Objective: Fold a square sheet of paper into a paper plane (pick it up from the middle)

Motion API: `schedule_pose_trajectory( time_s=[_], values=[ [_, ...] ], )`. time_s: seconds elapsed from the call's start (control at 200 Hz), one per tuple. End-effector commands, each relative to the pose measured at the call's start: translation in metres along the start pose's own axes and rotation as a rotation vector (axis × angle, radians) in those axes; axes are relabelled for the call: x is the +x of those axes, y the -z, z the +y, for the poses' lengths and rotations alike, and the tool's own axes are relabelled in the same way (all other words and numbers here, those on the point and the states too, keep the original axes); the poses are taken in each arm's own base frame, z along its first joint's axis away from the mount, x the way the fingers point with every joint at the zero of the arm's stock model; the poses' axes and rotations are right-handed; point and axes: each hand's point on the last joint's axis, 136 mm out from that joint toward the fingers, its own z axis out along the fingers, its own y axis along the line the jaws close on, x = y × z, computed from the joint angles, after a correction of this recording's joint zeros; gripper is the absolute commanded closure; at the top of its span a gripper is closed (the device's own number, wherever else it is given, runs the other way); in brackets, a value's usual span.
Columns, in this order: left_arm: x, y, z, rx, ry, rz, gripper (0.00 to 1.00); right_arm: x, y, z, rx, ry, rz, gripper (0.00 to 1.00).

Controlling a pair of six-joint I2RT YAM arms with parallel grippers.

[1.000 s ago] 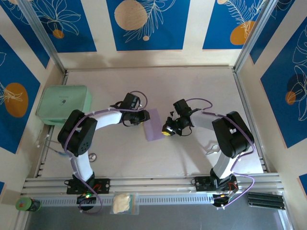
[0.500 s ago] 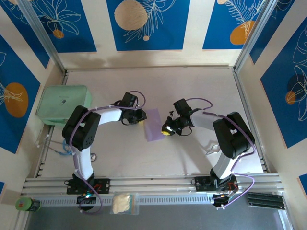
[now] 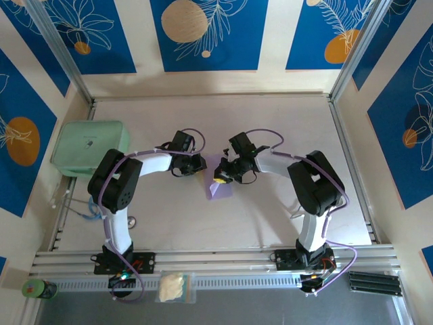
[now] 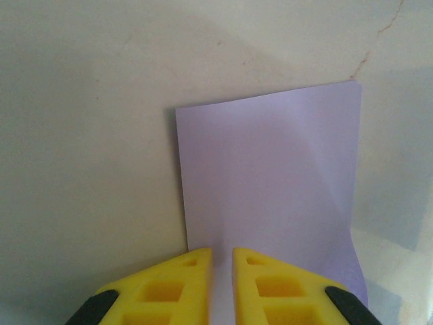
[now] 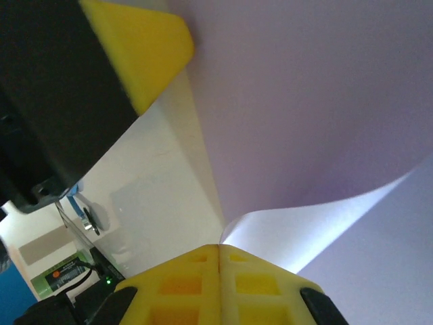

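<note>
While right gripper [image 5: 218, 248] pinches it, sheet [image 3: 220, 191] runs near-to-far

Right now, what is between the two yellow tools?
In the top view, the thin pale lilac square sheet of paper lies between the left tool and the right tool.

The pale lilac sheet of paper [image 3: 220, 190] [image 4: 270, 176] [image 5: 304, 101] is lying mid-surface, one edge curling up and over.
</note>
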Motion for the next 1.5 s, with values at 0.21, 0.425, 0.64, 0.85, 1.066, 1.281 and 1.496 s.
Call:
schedule_pose_trajectory(
  time_s=[0.21,0.425,0.64,0.85,1.066,1.281,1.496],
  values=[
    [0.013,-0.007,0.016,-0.034,0.031,0.046,0.85,-0.011,-0.011,-0.001,0.041,-0.036,-0.029,1.0],
    [0.015,-0.008,0.019,-0.037,0.037,0.05,0.85,-0.014,-0.016,-0.004,0.062,-0.04,-0.032,1.0],
    [0.015,-0.008,0.018,-0.03,0.037,0.053,0.85,-0.013,-0.022,-0.001,0.061,-0.022,-0.019,1.0],
    [0.016,-0.008,0.017,-0.025,0.036,0.057,0.85,-0.012,-0.025,0.001,0.06,-0.001,-0.003,1.0],
    [0.016,-0.008,0.017,-0.024,0.038,0.057,0.85,-0.012,-0.027,-0.004,0.082,-0.019,-0.012,1.0],
    [0.016,-0.009,0.017,-0.024,0.042,0.057,0.85,-0.013,-0.028,-0.01,0.107,-0.031,-0.019,1.0],
    [0.017,-0.009,0.016,-0.02,0.041,0.06,0.85,-0.012,-0.031,-0.012,0.109,-0.037,-0.009,1.0]
  ],
)
